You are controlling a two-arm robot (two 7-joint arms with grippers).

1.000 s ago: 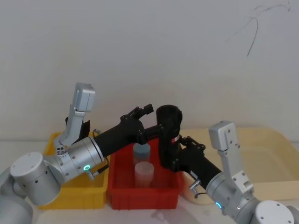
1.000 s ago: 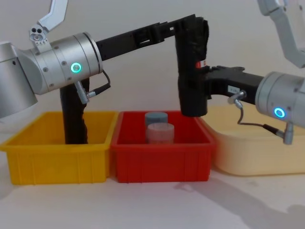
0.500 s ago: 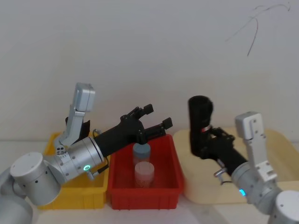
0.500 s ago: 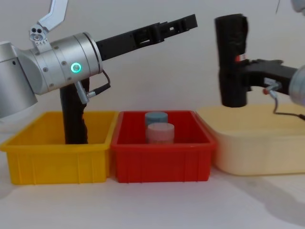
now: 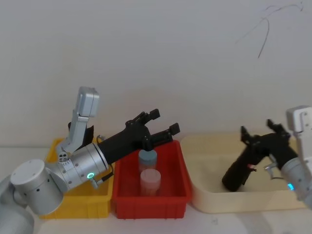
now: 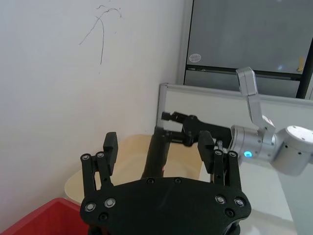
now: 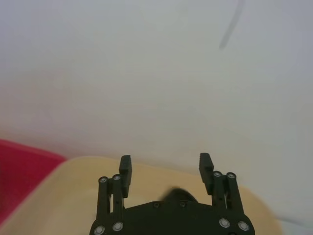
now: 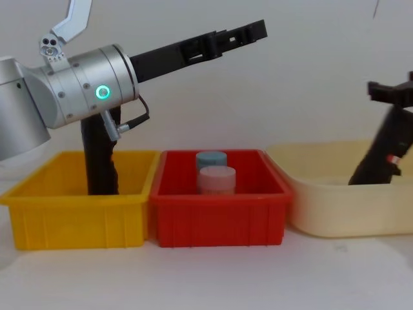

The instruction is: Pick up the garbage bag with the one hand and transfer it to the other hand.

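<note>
A white wall (image 5: 146, 48) with a thin dark scrawl stands behind the tabletop (image 8: 213, 278), which carries a yellow bin (image 8: 77, 219), a red bin (image 8: 219, 223) and a cream tray (image 8: 335, 206) in a row. The garbage bag (image 5: 240, 169) leans tilted inside the tray, its lower end toward the front edge. The right gripper (image 5: 260, 130) hangs at the bag's top, fingers spread apart. The left gripper (image 5: 165, 121) hovers over the red bin's back edge, fingers also apart and empty.

the right tool (image 7: 165, 159) gapes over a cream tub (image 7: 58, 193), perhaps the garbage bag (image 7: 178, 196) between its fingers (image 7: 125, 169).
</note>
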